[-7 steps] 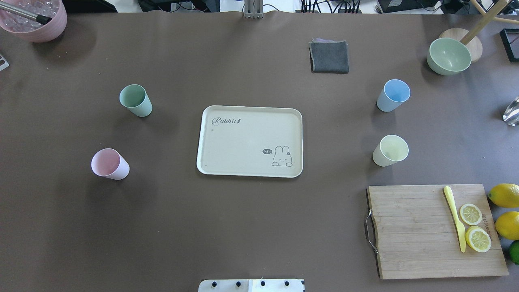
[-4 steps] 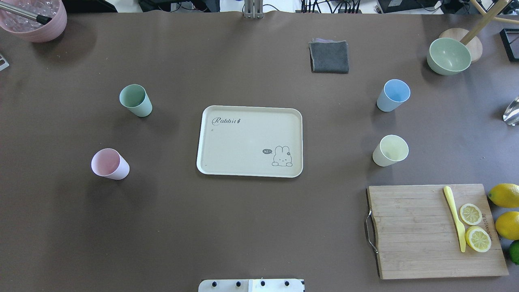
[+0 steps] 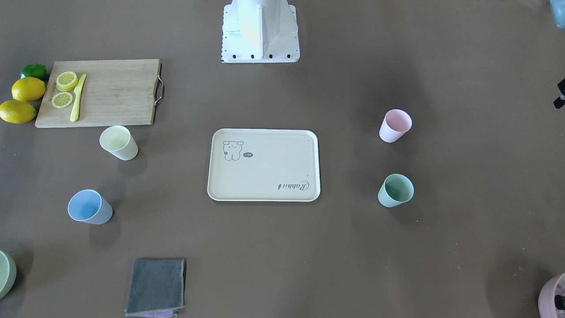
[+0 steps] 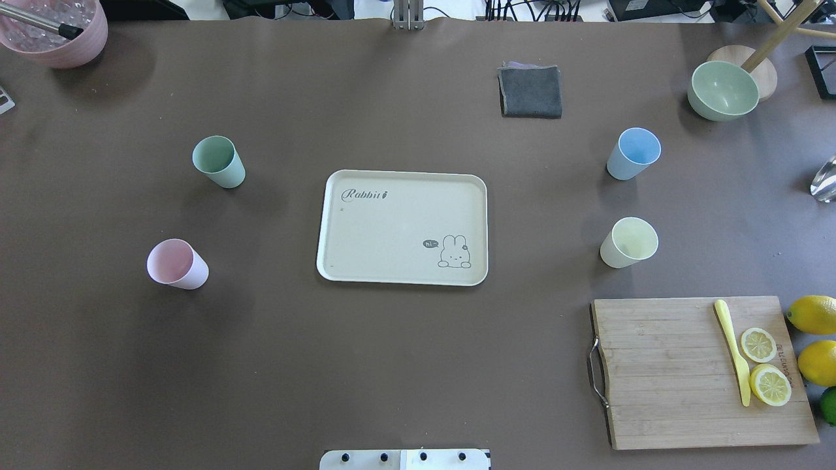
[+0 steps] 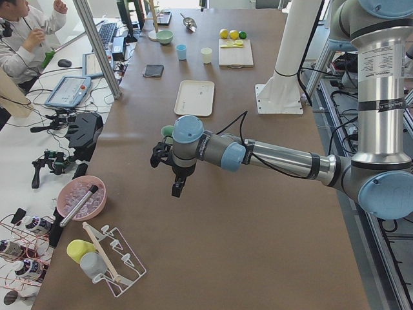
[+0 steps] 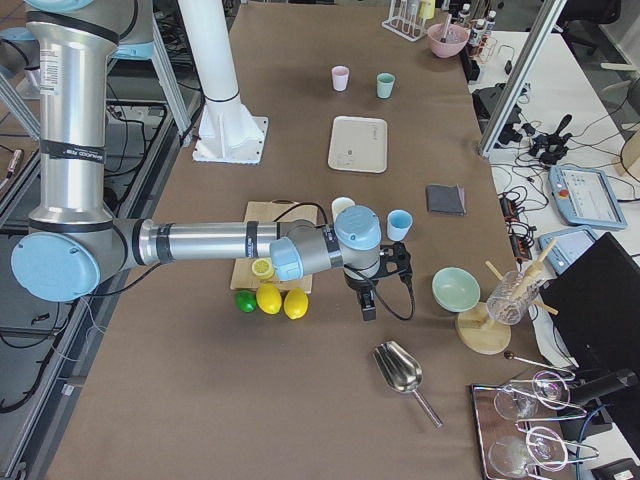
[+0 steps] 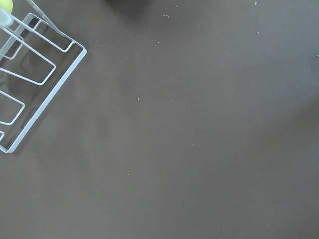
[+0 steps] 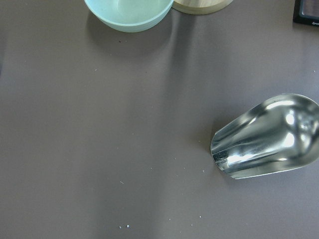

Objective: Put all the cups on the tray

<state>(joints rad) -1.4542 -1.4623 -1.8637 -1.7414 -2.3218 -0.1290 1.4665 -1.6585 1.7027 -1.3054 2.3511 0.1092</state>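
The tray (image 4: 401, 225) lies flat at the table centre. All four cups stand upright on the table, well apart from the tray:

- Robot's left: mint green cup (image 4: 219, 161) and pink cup (image 4: 177, 264).
- Robot's right: light blue cup (image 4: 633, 153) and pale yellow cup (image 4: 628, 242).

Brown table covering lies between each cup and the tray. The cutting board (image 4: 659, 372), carrying lemon slices and a yellow knife, lies near the pale yellow cup on the robot's side. A grey cloth (image 4: 530, 91) lies beyond the tray.

The left gripper (image 5: 177, 188) hangs over the table's left end, near a wire rack (image 7: 30, 74). The right gripper (image 6: 367, 308) hangs near a metal scoop (image 8: 266, 137) and a pale green bowl (image 8: 127, 12). For both grippers, you cannot tell how the fingers are set.
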